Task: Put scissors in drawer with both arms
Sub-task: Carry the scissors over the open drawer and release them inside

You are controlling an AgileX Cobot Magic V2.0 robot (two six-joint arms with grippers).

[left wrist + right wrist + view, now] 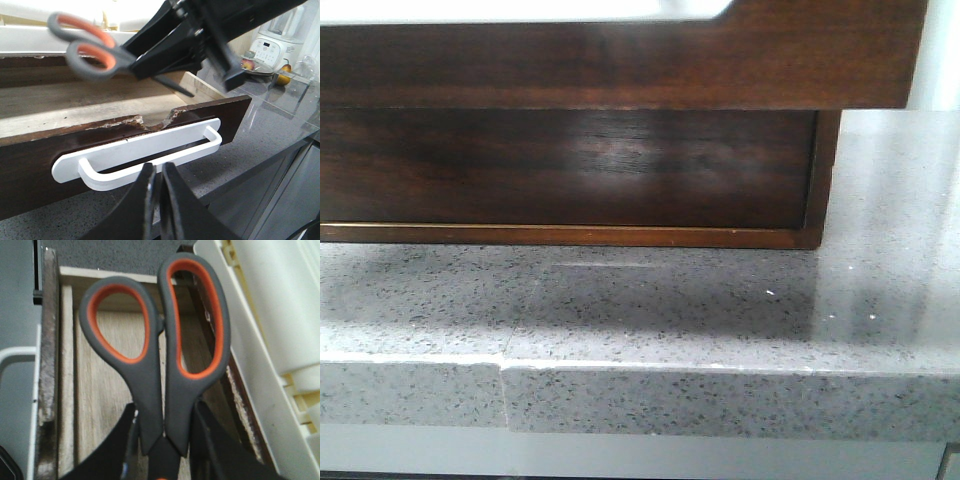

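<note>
Above the open drawer (150, 135), unseen from front, hang clamped scissors (160, 365).

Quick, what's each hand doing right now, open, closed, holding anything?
Left hand: closed, empty, just in front of the drawer's white handle.
Right hand: closed on the scissors, held above the open drawer.

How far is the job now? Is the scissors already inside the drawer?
Done: the drawer is pulled open, its wooden floor showing. In hand: the right gripper holds the scissors above the open drawer, handles pointing away from it. The left gripper, fingers nearly together, sits just in front of the white handle. Left: lower and release the scissors, then push the drawer shut.
</note>
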